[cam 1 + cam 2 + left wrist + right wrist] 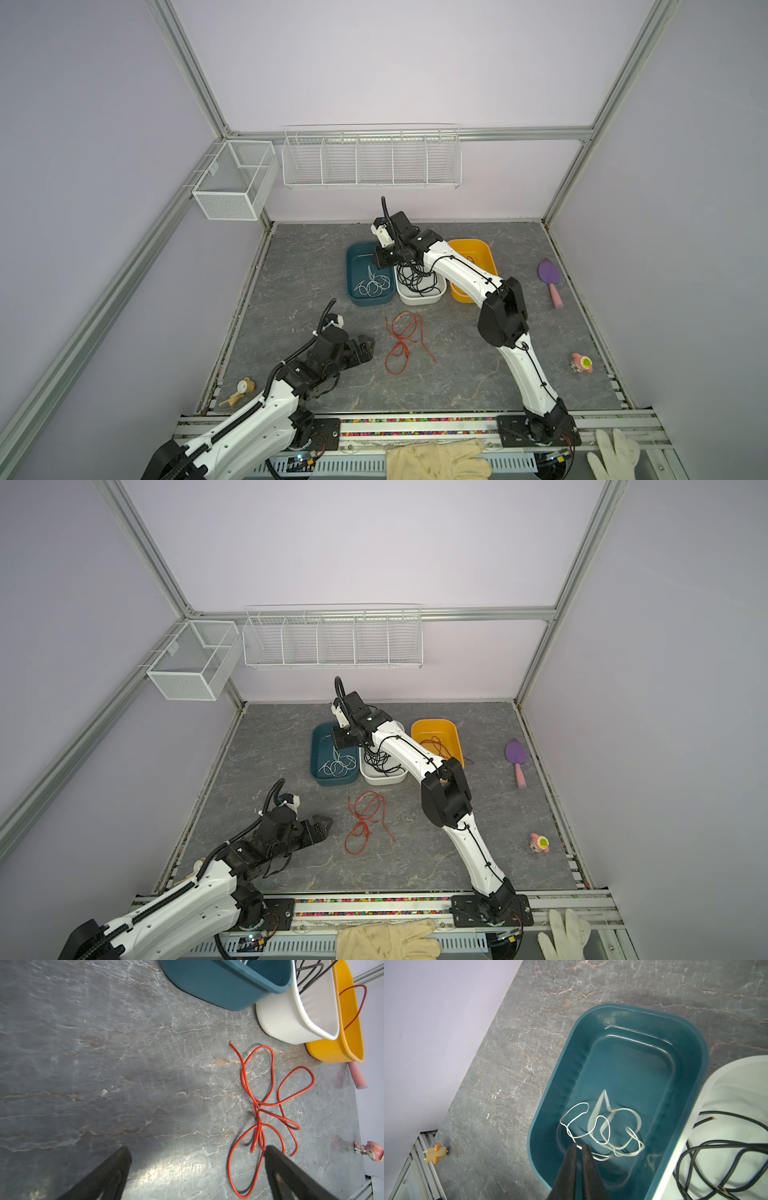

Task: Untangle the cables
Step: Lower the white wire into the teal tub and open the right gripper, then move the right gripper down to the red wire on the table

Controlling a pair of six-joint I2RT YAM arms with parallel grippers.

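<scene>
Altogether three bins (359, 266) hold cables (372, 286); one red-orange cable (259, 1126) lies loose.

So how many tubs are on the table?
3, in a row: the blue tub on the left, the white tub in the middle, the yellow tub on the right. None seems hidden.

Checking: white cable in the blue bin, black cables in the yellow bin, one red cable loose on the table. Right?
Not quite. The black cables are in the white bin, not the yellow bin, as both top views show. The rest holds: white cable in the blue bin, a red cable loose on the table.
</scene>
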